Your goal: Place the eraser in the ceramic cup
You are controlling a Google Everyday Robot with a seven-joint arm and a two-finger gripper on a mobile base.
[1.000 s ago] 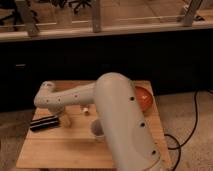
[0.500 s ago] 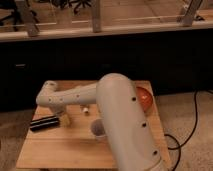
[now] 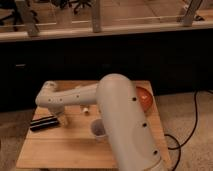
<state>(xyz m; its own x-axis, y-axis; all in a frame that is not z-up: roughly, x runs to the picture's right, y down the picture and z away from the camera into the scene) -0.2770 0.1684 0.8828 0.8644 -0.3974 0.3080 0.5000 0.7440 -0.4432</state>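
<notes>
Hanging just right of eraser (image 3: pixel 44 123), gripper (image 3: pixel 62 119) has jaws apart, nothing held; cup (image 3: pixel 98 129) farther right of eraser.

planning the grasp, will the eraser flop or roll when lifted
Probably stiff: the eraser is a straight block. Flat-sided, so unlikely to roll. The gripper is beside one end; pinched there, the long block may tilt.
</notes>
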